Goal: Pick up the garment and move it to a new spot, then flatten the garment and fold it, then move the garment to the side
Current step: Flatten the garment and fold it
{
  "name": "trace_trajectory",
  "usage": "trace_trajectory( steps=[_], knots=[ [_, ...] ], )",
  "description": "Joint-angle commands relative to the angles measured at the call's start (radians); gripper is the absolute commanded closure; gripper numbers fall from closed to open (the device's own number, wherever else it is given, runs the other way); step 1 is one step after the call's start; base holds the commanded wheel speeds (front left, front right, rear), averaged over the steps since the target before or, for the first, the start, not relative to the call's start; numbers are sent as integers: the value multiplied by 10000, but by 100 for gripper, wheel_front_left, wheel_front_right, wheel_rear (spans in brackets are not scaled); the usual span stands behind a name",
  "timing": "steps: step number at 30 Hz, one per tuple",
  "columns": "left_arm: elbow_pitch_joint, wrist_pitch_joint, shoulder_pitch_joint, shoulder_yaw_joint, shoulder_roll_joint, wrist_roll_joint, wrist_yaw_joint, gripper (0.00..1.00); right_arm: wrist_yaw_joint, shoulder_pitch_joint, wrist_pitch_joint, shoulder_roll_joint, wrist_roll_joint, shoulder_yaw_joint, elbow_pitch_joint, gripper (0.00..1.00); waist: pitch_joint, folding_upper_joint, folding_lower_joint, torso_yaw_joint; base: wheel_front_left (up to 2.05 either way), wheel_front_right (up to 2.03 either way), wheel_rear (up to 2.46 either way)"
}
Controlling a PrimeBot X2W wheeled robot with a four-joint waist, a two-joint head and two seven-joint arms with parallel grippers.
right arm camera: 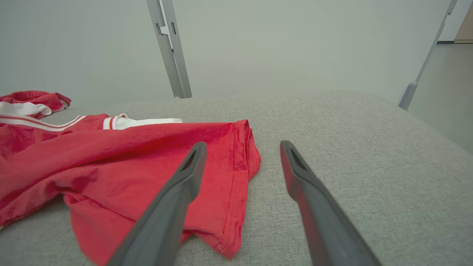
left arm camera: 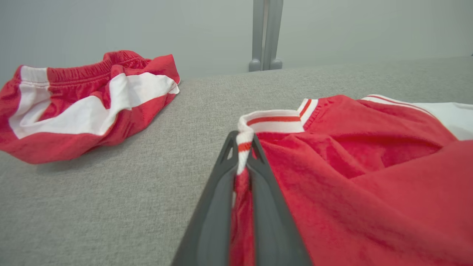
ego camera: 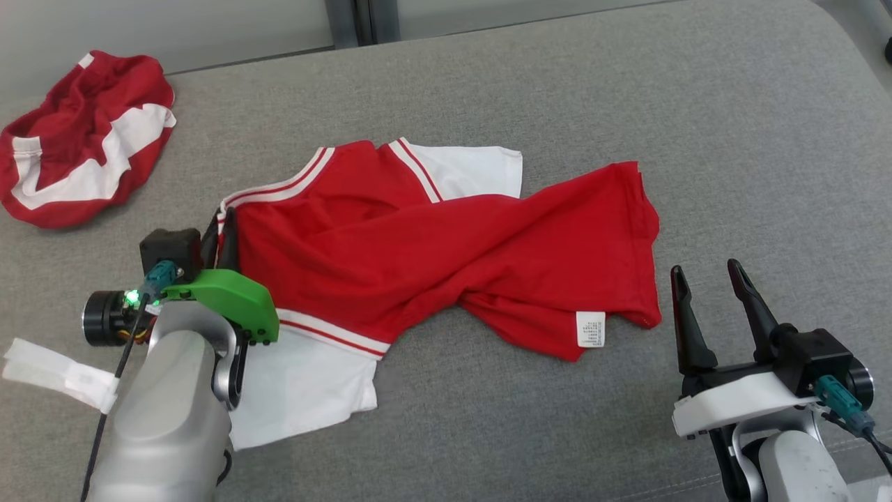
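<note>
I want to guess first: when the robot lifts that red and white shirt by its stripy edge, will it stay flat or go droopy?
Probably droopy: the shirt lies twisted and wrinkled, like soft cloth. It looks thin, so likely light. The left fingers pinch only one stripy edge, so the rest would probably hang down and drag.

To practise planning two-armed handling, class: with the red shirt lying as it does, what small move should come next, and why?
Probably ease the right end effector over to the hem of the shirt, ready to pinch it. The left end effector is shut on the collar trim, while the right stands open beside the hem, holding no cloth.
</note>
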Motion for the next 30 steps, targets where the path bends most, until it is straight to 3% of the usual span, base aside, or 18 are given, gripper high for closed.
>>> trace_trajectory(
  steps=[1, 9, 10, 11, 12, 18, 24, 30],
  knots=[
    [98, -124, -341, 2, 41, 142, 83, 100, -10, -179, -31, -26, 37, 40, -49, 0, 320, 0, 0, -121, 0, 0, 0],
    [128, -203, -1089, 398, 128, 419, 145, 100, -12, -395, -31, -26, -50, -113, 78, 0, 582, 0, 0, -295, 0, 0, 0],
    [104, -204, -1010, 488, 111, 414, 109, 74, -10, -368, -31, -26, -56, -199, 120, 0, 530, 0, 0, -298, 0, 0, 0],
    [72, -207, -930, 542, 96, 440, 87, 23, -10, -341, -31, -26, -72, -277, 140, 0, 485, 0, 0, -294, 0, 0, 0],
    [16, -206, -802, 625, 61, 445, 80, 0, -12, -288, -31, -28, -106, -403, 177, 0, 407, 0, 0, -278, 0, 0, 0],
    [-739, -196, 120, 1184, -135, 466, 18, 0, -10, 27, -31, -23, -333, -916, 358, 0, -137, 0, 0, -89, 0, 0, 0],
    [-2277, -193, 1728, 1750, -522, 626, -21, 0, -12, 505, -31, -23, -597, -750, 978, 0, -680, 0, 0, 264, 0, 0, 0],
    [-3564, -194, 3349, 1652, -943, 631, -154, 0, -10, 524, -33, -26, -1196, -466, 2122, 0, -985, 0, 0, 829, 0, 0, 0]
  ],
)
